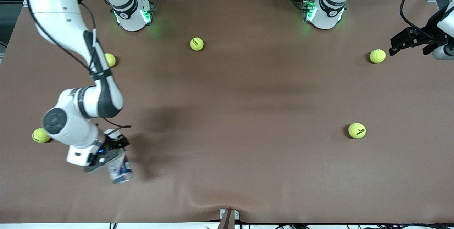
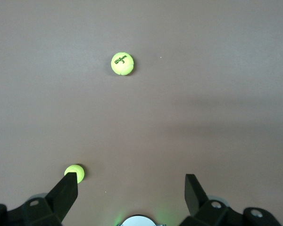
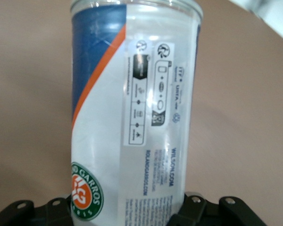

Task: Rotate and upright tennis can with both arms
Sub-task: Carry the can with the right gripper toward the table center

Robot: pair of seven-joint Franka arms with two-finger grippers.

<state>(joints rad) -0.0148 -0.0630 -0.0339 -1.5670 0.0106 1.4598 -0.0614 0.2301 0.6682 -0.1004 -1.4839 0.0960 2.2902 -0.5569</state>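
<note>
The tennis can [image 1: 120, 169] is a clear cylinder with a white, dark-blue and orange label. It is near the table's front edge at the right arm's end. My right gripper [image 1: 112, 151] is shut on it and holds it tilted. I cannot tell whether it touches the table. In the right wrist view the can [image 3: 132, 108] fills the frame between the black fingers [image 3: 194, 208] of the right gripper [image 3: 127, 209]. My left gripper [image 1: 394, 46] is open and empty, held up over the left arm's end of the table. It shows wide open in the left wrist view [image 2: 131, 182].
Several tennis balls lie loose: one [image 1: 40, 135] beside the right arm's wrist, one [image 1: 110, 60], one [image 1: 197, 44] near the bases, one [image 1: 377, 56] by the left gripper, one [image 1: 356, 130]. Two show in the left wrist view [image 2: 122, 63] [image 2: 75, 172].
</note>
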